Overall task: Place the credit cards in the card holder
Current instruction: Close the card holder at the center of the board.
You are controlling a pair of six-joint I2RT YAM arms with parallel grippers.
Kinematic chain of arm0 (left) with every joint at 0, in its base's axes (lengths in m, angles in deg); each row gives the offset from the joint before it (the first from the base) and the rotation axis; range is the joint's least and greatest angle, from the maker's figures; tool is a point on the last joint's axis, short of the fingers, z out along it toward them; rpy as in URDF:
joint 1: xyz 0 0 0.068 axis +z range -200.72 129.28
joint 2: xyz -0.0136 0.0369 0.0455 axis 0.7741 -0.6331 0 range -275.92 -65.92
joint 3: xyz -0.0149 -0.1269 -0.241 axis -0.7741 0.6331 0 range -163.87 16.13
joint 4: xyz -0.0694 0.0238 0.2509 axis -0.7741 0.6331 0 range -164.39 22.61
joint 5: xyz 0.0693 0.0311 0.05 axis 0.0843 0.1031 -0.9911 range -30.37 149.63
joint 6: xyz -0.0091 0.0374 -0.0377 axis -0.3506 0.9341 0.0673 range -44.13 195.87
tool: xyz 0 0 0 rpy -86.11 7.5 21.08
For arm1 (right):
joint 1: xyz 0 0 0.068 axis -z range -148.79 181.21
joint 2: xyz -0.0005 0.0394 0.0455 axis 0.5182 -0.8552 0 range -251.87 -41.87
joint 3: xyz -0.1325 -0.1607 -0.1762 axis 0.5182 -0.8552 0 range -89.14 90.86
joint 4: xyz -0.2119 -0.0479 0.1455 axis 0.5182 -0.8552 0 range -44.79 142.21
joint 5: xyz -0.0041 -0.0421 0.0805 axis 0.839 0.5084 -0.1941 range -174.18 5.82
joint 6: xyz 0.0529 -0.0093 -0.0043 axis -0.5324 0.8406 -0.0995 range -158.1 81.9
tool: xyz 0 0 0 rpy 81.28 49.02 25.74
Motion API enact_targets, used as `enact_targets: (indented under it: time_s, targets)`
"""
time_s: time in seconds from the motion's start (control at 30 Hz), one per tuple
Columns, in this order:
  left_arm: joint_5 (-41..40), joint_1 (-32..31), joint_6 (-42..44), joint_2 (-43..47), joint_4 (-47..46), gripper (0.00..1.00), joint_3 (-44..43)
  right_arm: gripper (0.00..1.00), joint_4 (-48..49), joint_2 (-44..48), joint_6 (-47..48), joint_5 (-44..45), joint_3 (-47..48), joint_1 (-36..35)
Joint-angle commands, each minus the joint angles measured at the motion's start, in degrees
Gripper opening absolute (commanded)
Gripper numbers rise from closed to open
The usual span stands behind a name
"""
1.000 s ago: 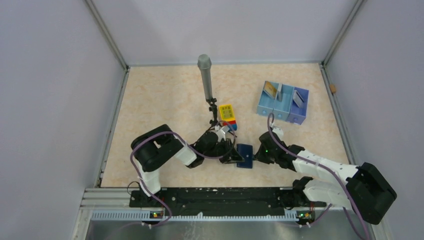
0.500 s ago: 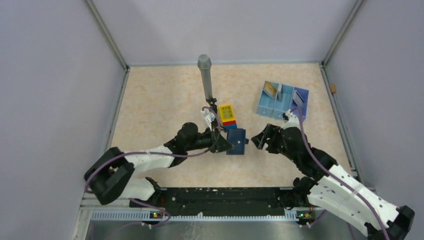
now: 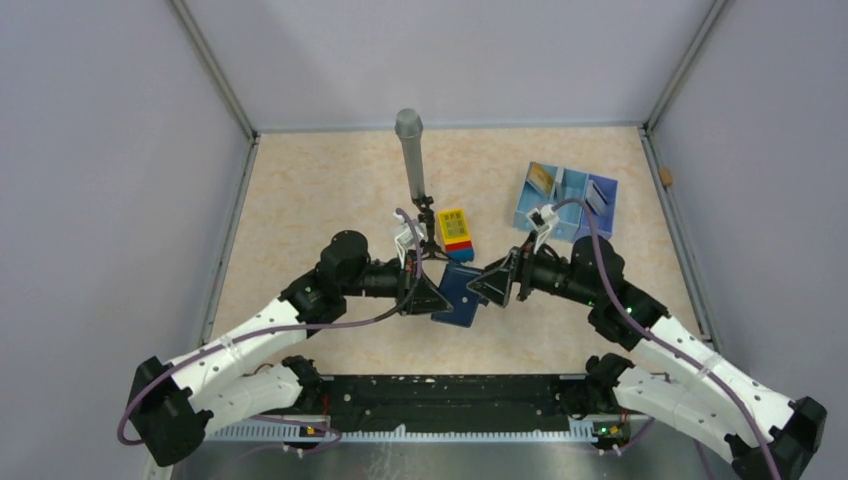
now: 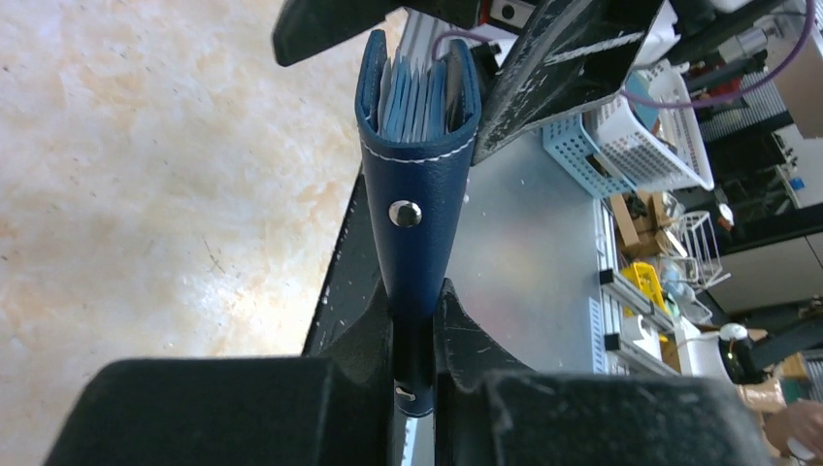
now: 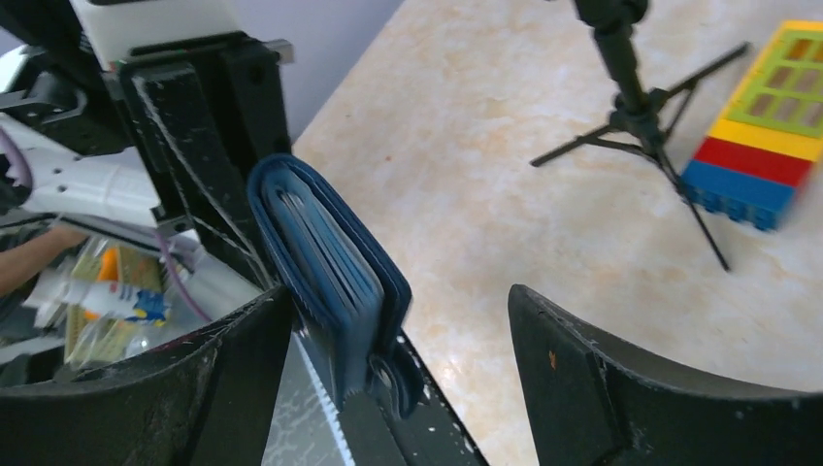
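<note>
Card holder (image 3: 460, 296), navy blue and folded shut, is sitting clamped at one end between the fingers of the left gripper (image 3: 438, 297), over the middle of the table (image 3: 320, 200) toward its near edge; whether it is touching the tabletop I cannot tell. Its other end, where the paler blue card slots are showing, is lying between the fingers of the right gripper (image 3: 493, 287), which are standing wide apart on either side of it, one of them just beside it. A gold credit card (image 3: 541, 178) and a pale credit card (image 3: 597, 196) are leaning in the two outer compartments of a pale blue tray (image 3: 572, 190) near the table's far right corner. A yellow-topped toy brick (image 3: 455, 230) is standing just beyond the card holder, beside a small black tripod (image 5: 641, 116) carrying a grey cylinder (image 3: 409, 150).
</note>
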Motion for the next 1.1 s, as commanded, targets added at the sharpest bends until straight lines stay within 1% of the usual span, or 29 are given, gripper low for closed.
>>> enact_targets:
  time_s: [0.0,0.03,0.07,0.1,0.2,0.27,0.3,0.33,0.37,0.47,0.5,0.57,0.6,0.63,0.7,0.73,0.77,0.87,0.93,0.97,1.0,1.03,1.07]
  targets:
    - [5.2,0.0,3.0,0.5,3.5,0.0,-3.5,0.8,15.4,-3.2,0.2,-12.4,1.4,-0.4]
    - [5.2,-0.1,3.1,0.4,3.6,0.0,-3.7,0.77,16.8,-4.0,-0.2,-13.4,1.3,-0.4]
    - [5.1,0.0,3.1,0.3,3.6,0.0,-3.9,0.71,17.6,-4.8,-0.4,-14.2,1.4,-0.4]
    - [5.5,0.0,3.2,0.2,3.4,0.0,-4.0,0.64,17.8,-5.6,-0.5,-14.4,1.7,-0.4]
    - [6.3,0.1,3.0,-0.1,2.7,0.0,-4.2,0.29,18.4,-7.4,-0.8,-15.2,1.7,-0.4]
    - [7.0,0.4,2.3,-0.3,1.9,0.0,-4.1,0.18,19.1,-8.1,-1.2,-16.0,1.6,-0.4]
    - [7.4,0.5,1.7,-0.4,1.2,0.05,-4.0,0.13,19.7,-8.2,-1.5,-16.5,1.4,-0.4]
    - [7.7,0.5,0.8,-0.6,0.2,0.17,-3.9,0.08,20.4,-8.3,-1.8,-16.8,1.2,-0.4]
    - [8.0,0.6,-0.3,-0.8,-1.4,0.36,-3.7,0.01,21.6,-8.2,-2.6,-16.9,0.9,-0.4]
    - [9.9,0.7,-3.7,-2.0,-6.9,0.53,-2.3,0.0,25.6,-8.4,-4.6,-17.1,-0.4,-0.4]
    - [10.2,0.7,-4.3,-2.6,-7.7,0.55,-2.0,0.0,27.2,-8.6,-5.1,-17.3,-0.7,-0.4]
    - [11.1,0.7,-5.2,-3.9,-9.0,0.54,-1.9,0.0,28.6,-9.0,-5.7,-17.7,-1.0,-0.4]
    - [12.2,0.7,-6.0,-4.6,-10.4,0.48,-1.9,0.0,28.7,-9.3,-5.8,-17.8,-1.0,-0.4]
    - [13.5,0.7,-6.7,-5.1,-11.9,0.35,-2.0,0.0,28.2,-9.4,-5.6,-17.8,-0.8,-0.4]
    - [14.4,1.0,-7.6,-5.5,-13.2,0.16,-1.7,0.0,24.5,-9.2,-3.8,-16.7,0.2,-0.4]
    - [14.4,1.3,-7.2,-5.4,-13.1,0.11,-1.5,0.02,21.7,-8.9,-2.6,-15.4,0.8,-0.4]
    - [14.7,1.7,-7.0,-5.3,-12.7,0.09,-1.3,0.03,19.2,-8.3,-1.4,-14.1,1.2,-0.3]
    - [16.6,3.6,-6.8,-4.8,-10.8,0.08,-0.9,0.05,14.0,-5.4,0.9,-11.9,2.1,0.1]
    - [18.1,4.8,-7.0,-4.5,-10.0,0.1,-0.9,0.02,11.2,-3.2,1.9,-10.7,2.5,0.7]
    - [19.1,5.4,-6.8,-4.4,-9.6,0.06,-1.1,0.02,9.1,-2.6,2.4,-10.3,2.7,0.9]
    - [19.4,5.8,-6.6,-4.2,-9.1,0.01,-1.3,0.04,7.0,-2.1,3.0,-10.1,3.0,1.2]
    - [19.6,6.2,-6.2,-4.1,-8.2,0.0,-1.5,0.09,5.4,-1.7,3.7,-10.0,3.4,1.4]
    - [20.2,6.7,-5.8,-4.1,-7.6,0.0,-1.9,0.21,4.1,-1.3,4.3,-10.1,3.6,1.5]
